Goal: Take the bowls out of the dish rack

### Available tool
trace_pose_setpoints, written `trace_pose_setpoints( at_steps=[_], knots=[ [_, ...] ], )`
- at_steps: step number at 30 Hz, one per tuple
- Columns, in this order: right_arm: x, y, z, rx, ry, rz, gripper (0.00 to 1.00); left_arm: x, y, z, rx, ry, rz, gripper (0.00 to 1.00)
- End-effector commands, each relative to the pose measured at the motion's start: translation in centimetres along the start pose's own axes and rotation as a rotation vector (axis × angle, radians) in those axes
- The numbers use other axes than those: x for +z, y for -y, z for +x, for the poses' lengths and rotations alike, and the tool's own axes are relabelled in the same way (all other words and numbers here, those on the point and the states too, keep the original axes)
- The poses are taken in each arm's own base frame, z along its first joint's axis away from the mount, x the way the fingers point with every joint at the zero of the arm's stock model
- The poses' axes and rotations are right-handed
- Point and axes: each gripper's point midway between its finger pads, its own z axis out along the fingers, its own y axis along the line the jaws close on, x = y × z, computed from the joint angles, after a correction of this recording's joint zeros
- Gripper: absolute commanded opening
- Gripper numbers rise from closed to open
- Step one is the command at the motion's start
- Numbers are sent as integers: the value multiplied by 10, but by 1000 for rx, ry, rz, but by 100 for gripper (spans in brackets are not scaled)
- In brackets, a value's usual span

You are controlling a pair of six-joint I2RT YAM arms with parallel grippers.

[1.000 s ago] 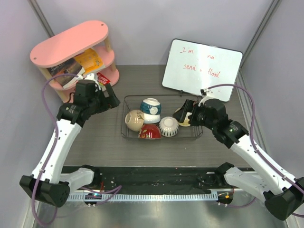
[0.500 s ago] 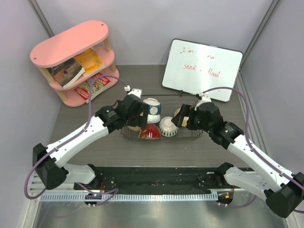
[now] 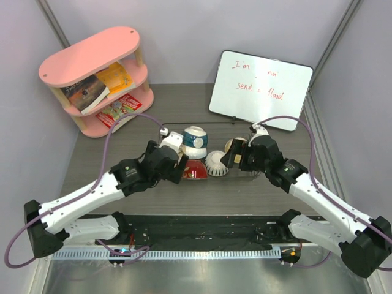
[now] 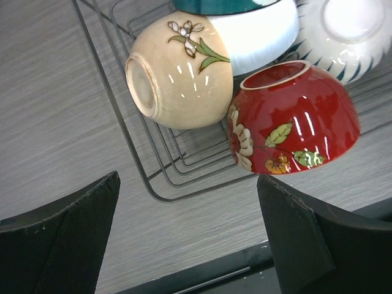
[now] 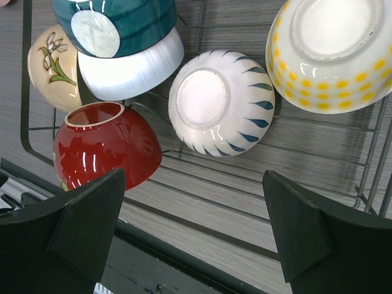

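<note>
The black wire dish rack (image 3: 215, 124) sits mid-table with the bowls in it. In the top view I see the blue-and-white banded bowl (image 3: 195, 138), the red bowl (image 3: 196, 172), the white ribbed bowl (image 3: 215, 163) and part of the yellow bowl (image 3: 231, 146). My left gripper (image 3: 176, 164) hides the cream bowl there. The left wrist view shows the cream bowl (image 4: 177, 79) on its side beside the red bowl (image 4: 294, 119), above the rack's corner (image 4: 125, 131). My left gripper (image 4: 190, 245) is open and empty. My right gripper (image 5: 193, 233) is open and empty above the white ribbed bowl (image 5: 220, 101) and yellow bowl (image 5: 334, 52).
A pink shelf (image 3: 92, 55) with books stands at the back left. A whiteboard (image 3: 260, 89) leans behind the rack at the back right. A black strip (image 3: 202, 229) runs along the table's near edge.
My left arm has swung from beside the pink shelf to the rack's left end, over the cream bowl. My right gripper has moved down over the rack.
</note>
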Motion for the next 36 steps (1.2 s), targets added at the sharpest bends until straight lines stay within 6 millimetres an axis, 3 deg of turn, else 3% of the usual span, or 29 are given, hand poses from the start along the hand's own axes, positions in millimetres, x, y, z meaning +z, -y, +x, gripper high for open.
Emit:
trace_pose_setpoints(
  at_steps=[1, 5, 8, 14, 36],
  knots=[
    [7, -10, 1, 12, 4, -54, 100, -13, 1, -17, 51, 106, 24, 93],
    [15, -5, 9, 13, -23, -44, 100, -16, 19, -12, 155, 107, 44, 93],
    [19, -2, 13, 14, -35, -32, 100, -7, 29, -3, 258, 80, 5, 95],
    [22, 4, 19, 10, -47, -20, 100, -5, 47, -2, 326, 86, 12, 97],
    [27, 13, 35, 10, -74, -17, 100, 19, 53, 2, 485, 106, -51, 100]
  ],
)
